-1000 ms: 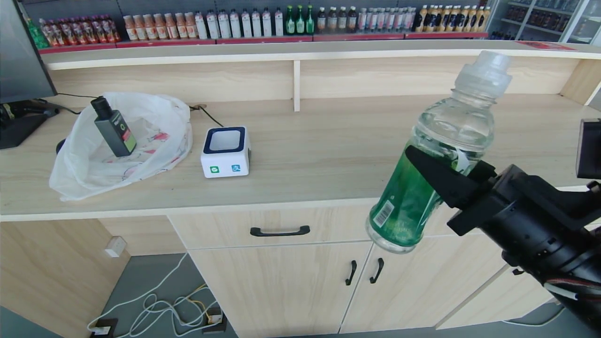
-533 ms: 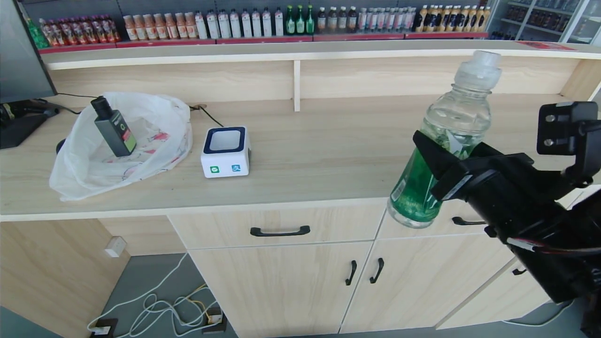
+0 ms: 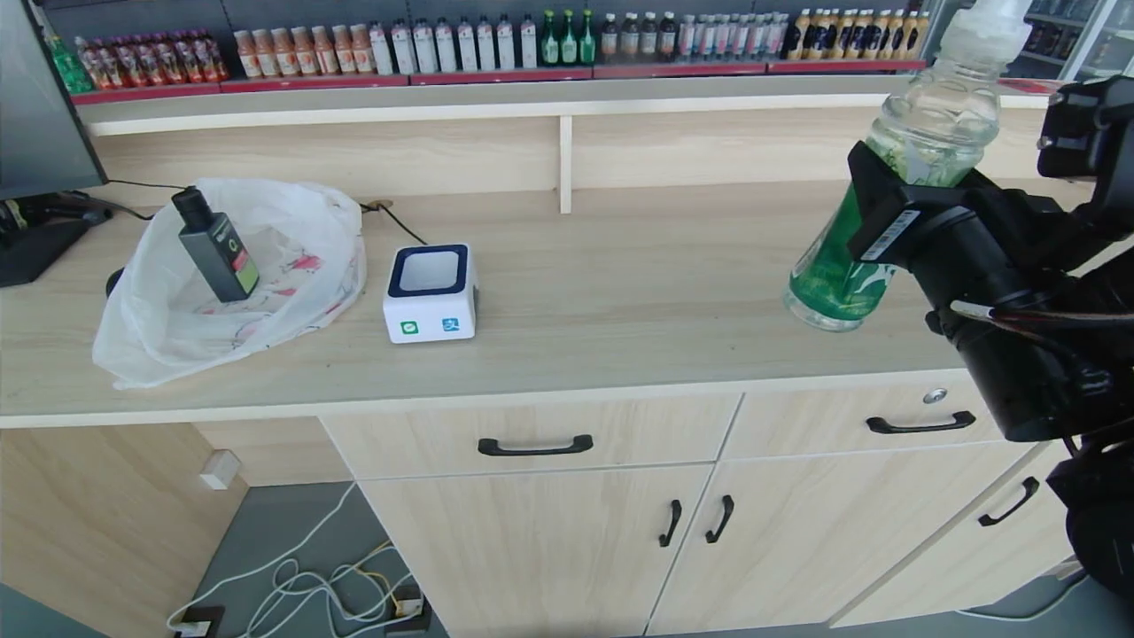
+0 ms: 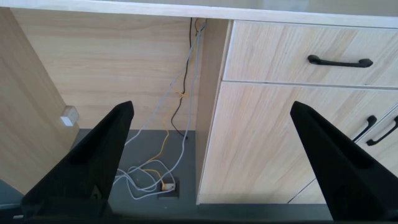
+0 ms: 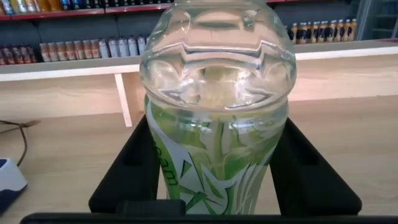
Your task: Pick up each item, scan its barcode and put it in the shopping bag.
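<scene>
Pale wood counter [image 3: 620,292] before a back shelf of drinks bottles [image 3: 567,40], shown during a checkout task. At the counter's right end a green-labelled bottle [image 3: 837,275] is clamped about its upper body by the right gripper [image 5: 217,186], whose fingers are pressed against either side of it; the bottle is held tilted, cap away from the robot, and whether its base rests on the wood or hangs just above cannot be told. The left gripper [image 4: 211,168] is spread wide and empty, below counter height, facing the cabinet fronts. The scanner [image 3: 430,292], a white cube with a dark-framed window facing up, stands well apart to the left, with the shopping bag [image 3: 292,266] just beyond it; a dark bottle [image 3: 217,248] is already propped inside. Scanning appears to be the step in hand. Several failures are judged possible: the smooth, round bottle may rotate or slip in the grip if swung quickly; its barcode may be turned away from the window, so that no reading is taken; the scanner may be struck by the base in a low pass; the dark bottle may be toppled on release. A cable [image 3: 394,221] trails behind the scanner, and a monitor [image 3: 44,97] stands at far left.
</scene>
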